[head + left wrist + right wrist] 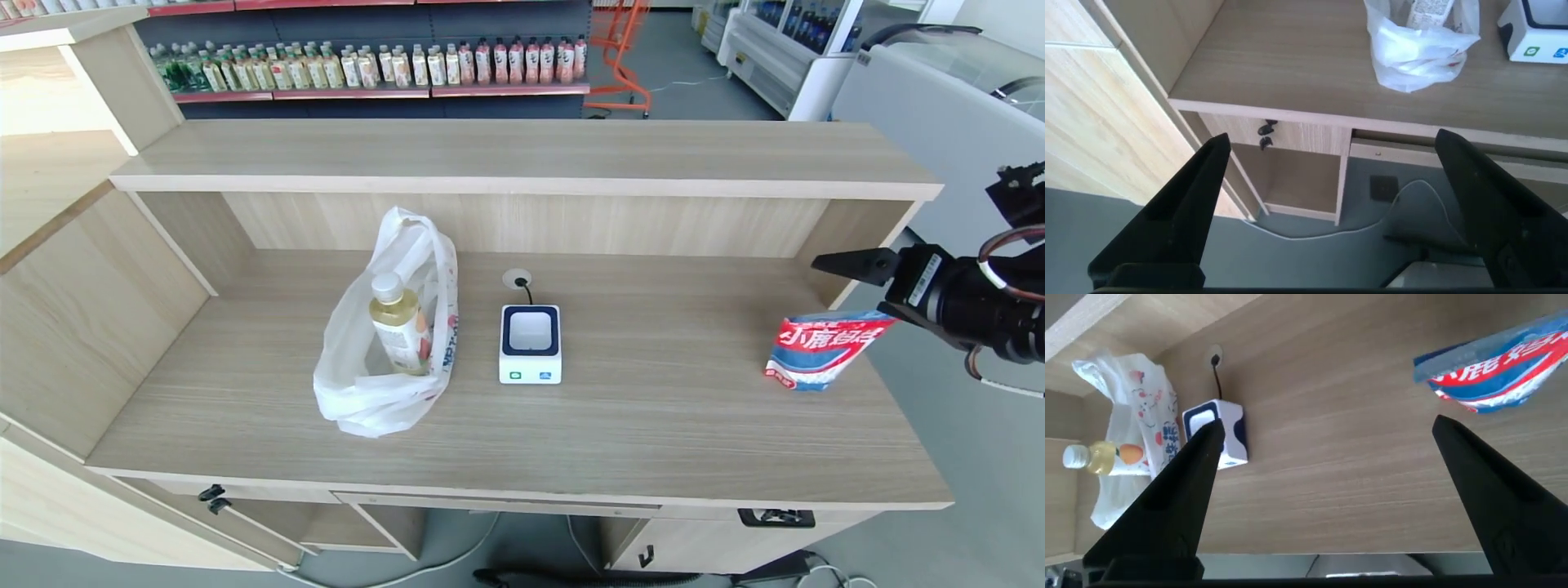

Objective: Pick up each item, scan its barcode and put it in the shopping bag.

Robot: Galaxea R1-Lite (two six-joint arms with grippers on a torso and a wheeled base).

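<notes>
A white plastic shopping bag (384,359) stands on the wooden counter (653,425), left of centre, with a tea bottle (398,322) upright inside it. The white barcode scanner (530,344) sits mid-counter, right of the bag. A red, white and blue snack pouch (820,349) lies at the counter's right end. My right gripper (869,292) hangs open just right of and above the pouch, holding nothing. In the right wrist view the pouch (1503,363), scanner (1217,433) and bag (1135,416) lie beyond the right gripper (1328,426). My left gripper (1333,143) is open and held high, before the counter's front edge, with the bag (1417,49) beyond it.
A raised ledge (522,155) and side walls enclose the counter at the back, left and right. A cable port (517,279) sits behind the scanner. Drawers and loose cables (1315,229) are under the counter. Store shelves (367,69) with bottles stand far behind.
</notes>
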